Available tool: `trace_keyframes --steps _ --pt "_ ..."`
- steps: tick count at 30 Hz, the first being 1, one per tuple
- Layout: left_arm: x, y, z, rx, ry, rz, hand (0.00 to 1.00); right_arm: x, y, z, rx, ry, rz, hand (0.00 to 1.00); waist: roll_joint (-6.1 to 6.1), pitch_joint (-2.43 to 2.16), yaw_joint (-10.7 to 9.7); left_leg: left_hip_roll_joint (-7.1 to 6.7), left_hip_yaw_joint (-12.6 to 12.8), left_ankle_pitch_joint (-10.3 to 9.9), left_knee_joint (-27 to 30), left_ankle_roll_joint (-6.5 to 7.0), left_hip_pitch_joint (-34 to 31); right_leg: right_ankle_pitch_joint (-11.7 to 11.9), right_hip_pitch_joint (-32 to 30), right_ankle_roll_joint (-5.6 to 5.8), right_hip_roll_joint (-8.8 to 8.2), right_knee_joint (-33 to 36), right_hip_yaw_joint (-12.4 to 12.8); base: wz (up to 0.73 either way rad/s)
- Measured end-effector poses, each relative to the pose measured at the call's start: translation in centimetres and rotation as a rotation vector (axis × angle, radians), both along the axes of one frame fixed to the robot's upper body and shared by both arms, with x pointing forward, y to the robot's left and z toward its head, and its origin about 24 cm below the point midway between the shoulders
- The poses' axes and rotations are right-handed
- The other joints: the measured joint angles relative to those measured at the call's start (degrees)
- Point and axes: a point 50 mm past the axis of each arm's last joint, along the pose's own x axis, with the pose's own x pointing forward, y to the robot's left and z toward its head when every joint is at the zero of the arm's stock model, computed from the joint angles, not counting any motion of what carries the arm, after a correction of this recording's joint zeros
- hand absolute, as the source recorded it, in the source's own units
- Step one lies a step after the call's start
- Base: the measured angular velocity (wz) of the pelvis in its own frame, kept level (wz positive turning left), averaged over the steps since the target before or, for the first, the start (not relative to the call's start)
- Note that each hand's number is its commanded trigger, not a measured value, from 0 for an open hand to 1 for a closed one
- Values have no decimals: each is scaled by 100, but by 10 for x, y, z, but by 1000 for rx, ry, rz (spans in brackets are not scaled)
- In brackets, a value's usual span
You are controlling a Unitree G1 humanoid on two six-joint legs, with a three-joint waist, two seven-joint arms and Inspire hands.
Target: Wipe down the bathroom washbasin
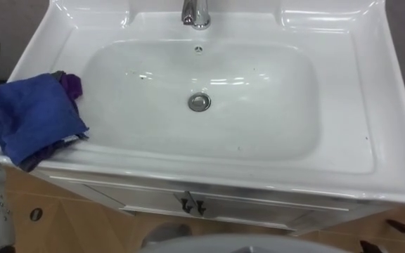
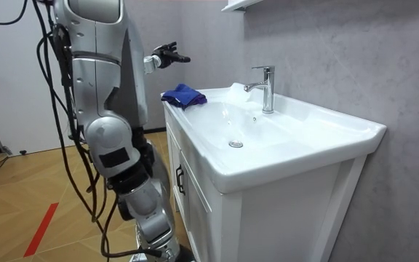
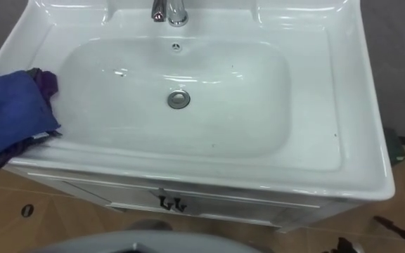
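**Cloth on the rim, bowl bare, one hand raised**

The robot stands square to the white basin [image 1: 216, 151], looking down into it; the blue cloth [image 1: 30, 116] lies bunched on the rim at the robot's left, a scrap of purple showing at its far edge, part of it hanging over the front lip; no hand is on it. In the room view one hand [image 2: 167, 57] hovers raised above and beyond the cloth, holding nothing, though whether its fingers are loose or curled cannot be told from there; which hand it is cannot be made out by the body either. The tap [image 1: 196, 13] stands at the back, the drain [image 1: 199, 102] sits in the middle of the bowl, cabinet handles [image 1: 190, 204] below.

This scene fits a cloth waiting to be picked up, and equally a cloth laid down once wiping is over; the bowl looks clean either way. Should wiping be called for, a good job likely means gripping the cloth's thick middle, pressing it flat, sweeping the walls toward the drain, and steering clear of the tap.
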Motion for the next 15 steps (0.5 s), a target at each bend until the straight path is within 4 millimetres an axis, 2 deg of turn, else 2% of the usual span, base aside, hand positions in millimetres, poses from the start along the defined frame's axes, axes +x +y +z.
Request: trace_keyframes --steps 10,15 --pt "-5 5 2 22 1 82 0 2 0 0 5 -11 -3 0 45 -7 19 -8 -32 1 -36 0 12 0 3 0 1 3 -25 0" --pt "-9 10 4 43 -2 121 0 2 0 0 5 -14 -3 0 33 -4 146 -32 -94 13 -70 18 -37 -3 -5 3 -14 -3 -100 7"
